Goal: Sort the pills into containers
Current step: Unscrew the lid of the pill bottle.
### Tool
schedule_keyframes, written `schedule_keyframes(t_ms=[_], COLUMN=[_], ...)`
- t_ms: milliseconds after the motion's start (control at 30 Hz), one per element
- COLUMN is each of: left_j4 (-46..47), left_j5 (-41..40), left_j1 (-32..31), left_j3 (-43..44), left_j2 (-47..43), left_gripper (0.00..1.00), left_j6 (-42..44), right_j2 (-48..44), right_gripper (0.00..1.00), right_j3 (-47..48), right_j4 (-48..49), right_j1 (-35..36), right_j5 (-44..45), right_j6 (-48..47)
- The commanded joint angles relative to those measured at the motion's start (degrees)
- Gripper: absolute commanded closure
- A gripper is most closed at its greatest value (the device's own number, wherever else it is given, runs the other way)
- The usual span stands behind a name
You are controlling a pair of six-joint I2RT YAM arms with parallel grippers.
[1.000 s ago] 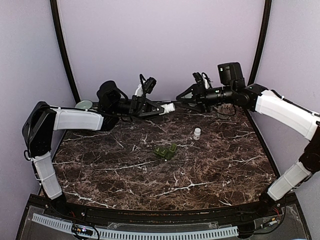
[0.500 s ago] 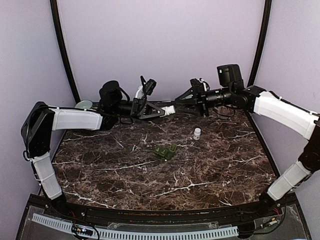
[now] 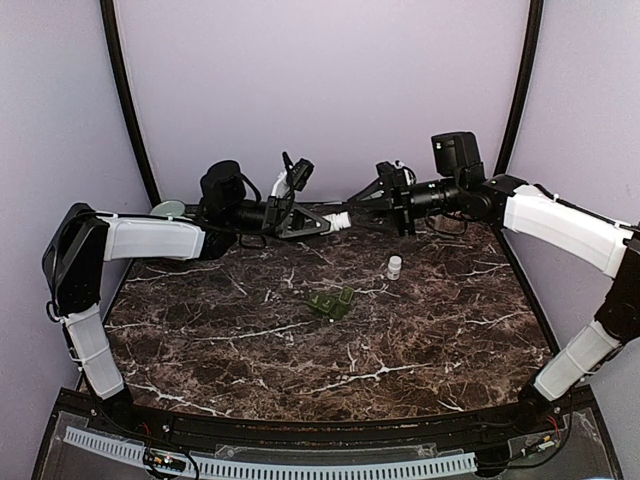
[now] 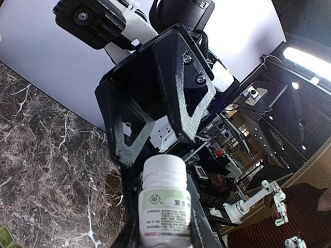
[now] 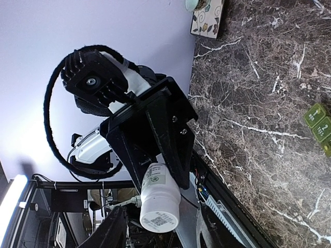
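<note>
pill bottle (image 3: 337,217) held clear of the surface (image 3: 300,370), lying roughly level in the air above its back part. left fingers (image 3: 314,224) clenched on the labelled body; in the left wrist view i see the white cap pointing away from them. right fingers (image 3: 364,204) face the bottle from the other side, spread apart, one on each side of the cap end. right wrist view shows a gap on both sides, so no grip there; i cannot tell whether the tips touch the cap. green pill organiser (image 3: 332,302) lies near the middle of the surface, nearer me than both arms. small white bottle (image 3: 394,266) stands upright to its right, apart from it. teal round object (image 3: 168,210) sits at the back left, behind the left arm.
</note>
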Motion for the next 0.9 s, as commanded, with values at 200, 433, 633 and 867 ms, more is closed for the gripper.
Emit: schedule_keyframes(t_ms=[200,433,633,867], left_j4=[-0.3,-1.1,-1.5,-1.5], left_j5=[0.5,0.5,0.5,0.4], left_j1=[0.2,0.2,0.2,0.2], left_j3=[2.5,3.0,2.9,2.7], left_j2=[-0.6,-0.1,0.0,0.2], left_gripper=[1.00,1.00,1.00,1.00], left_j6=[1.2,1.9,2.4,2.6], right_j2=[1.4,1.8,1.7,1.8], right_gripper=[0.54,0.56,0.61,0.82], right_j3=[0.5,1.4,1.7,1.9], right_j4=[3.4,3.0,3.0,2.7], right_j1=[1.6,2.6,2.9,3.2], right_j5=[-1.4,-1.4,-1.3,-1.5], right_j6=[1.2,1.4,1.5,0.8])
